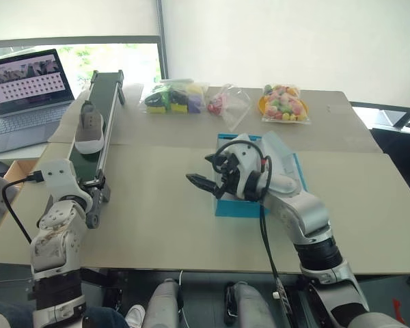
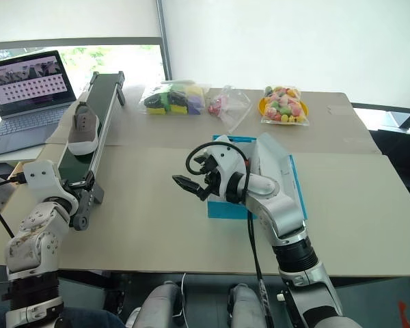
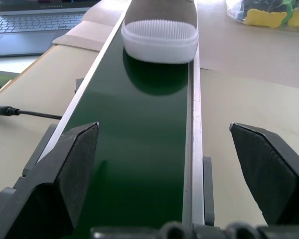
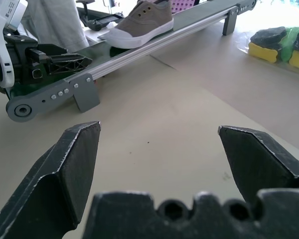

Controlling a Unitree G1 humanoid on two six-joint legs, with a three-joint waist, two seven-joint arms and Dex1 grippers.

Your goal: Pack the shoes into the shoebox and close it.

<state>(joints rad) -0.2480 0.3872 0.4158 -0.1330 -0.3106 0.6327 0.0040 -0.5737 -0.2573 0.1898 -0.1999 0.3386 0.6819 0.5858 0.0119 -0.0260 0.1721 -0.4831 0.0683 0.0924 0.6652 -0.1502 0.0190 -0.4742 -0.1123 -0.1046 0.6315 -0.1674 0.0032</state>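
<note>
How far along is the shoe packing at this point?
Nothing looks packed yet. One shoe sits on the green conveyor belt. The left gripper waits open at the belt's near end; the right gripper is open and empty beside the shoebox. Left: get the shoes into the box and close the lid.

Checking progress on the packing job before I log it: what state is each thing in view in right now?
Grey-brown low shoe: upright on the dark green conveyor belt, unpacked.
Turquoise-blue cardboard shoebox: on the table, partly hidden by the right arm; lid state unclear.
Left hand: open, empty, at the belt's near end.
Right hand: open, empty.
Grey laptop: lid open, screen on.
</note>
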